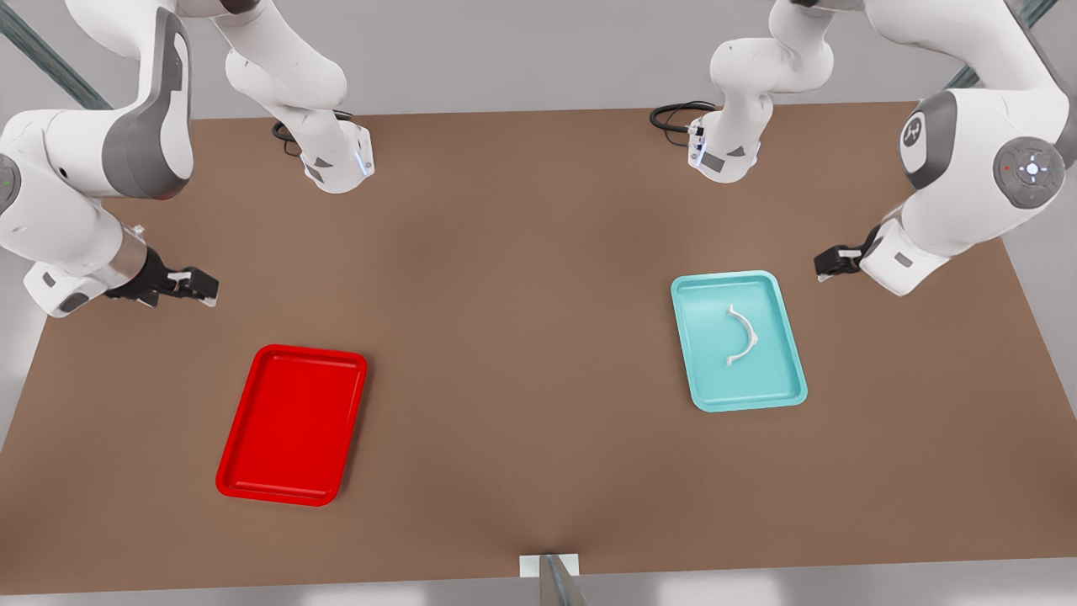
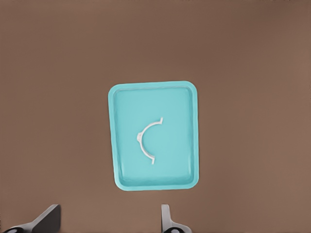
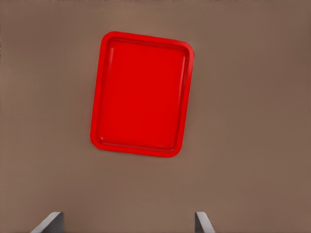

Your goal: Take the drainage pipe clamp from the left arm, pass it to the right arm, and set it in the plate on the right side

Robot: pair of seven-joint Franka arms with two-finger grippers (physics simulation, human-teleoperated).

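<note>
Both wrist views cut off their own fingers at the picture edge. The front view crops both arms' upper links.

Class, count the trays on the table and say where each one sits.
2. The red tray lies toward the front view's left, with nothing in it. The teal tray lies toward the front view's right and holds the white clamp. Nothing seems hidden.

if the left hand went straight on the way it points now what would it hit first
Probably the teal rectangular tray straight ahead of the open left hand, or the small white half-ring clamp lying in it; depth is unclear.
</note>
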